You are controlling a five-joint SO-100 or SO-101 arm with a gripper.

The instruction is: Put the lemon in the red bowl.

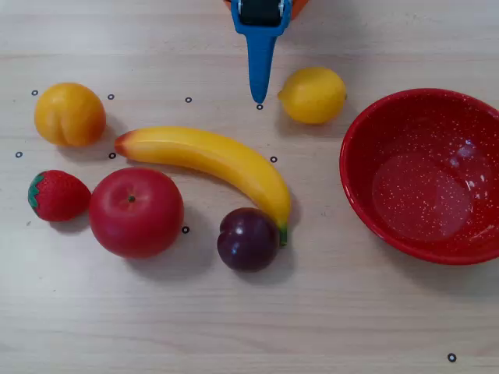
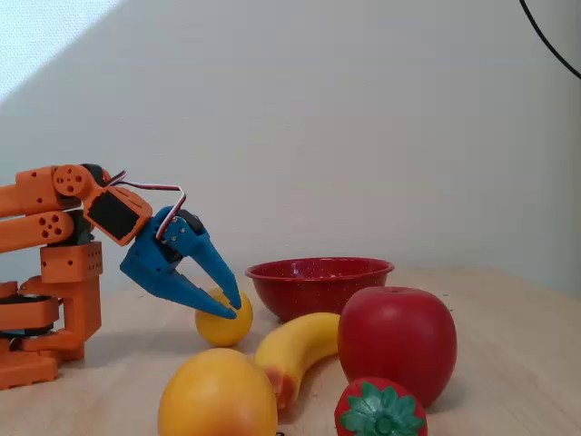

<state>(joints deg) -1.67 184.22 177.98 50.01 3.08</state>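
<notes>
Yellow lemon point(image 1: 313, 95) sits on table point(image 1: 234, 319), just left of red bowl point(image 1: 421, 175) in overhead view. Blue gripper point(image 2: 231, 307) spread, beside lemon, nothing held. Tip: centre fingers across narrow middle before squeezing, smooth skin probably slips.

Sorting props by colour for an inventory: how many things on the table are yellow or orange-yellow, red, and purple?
Yellow or orange-yellow: 3: lemon, banana, round orange-yellow fruit
Red: 3: apple, strawberry, red bowl
Purple: 1: plum
Total: 7
</notes>
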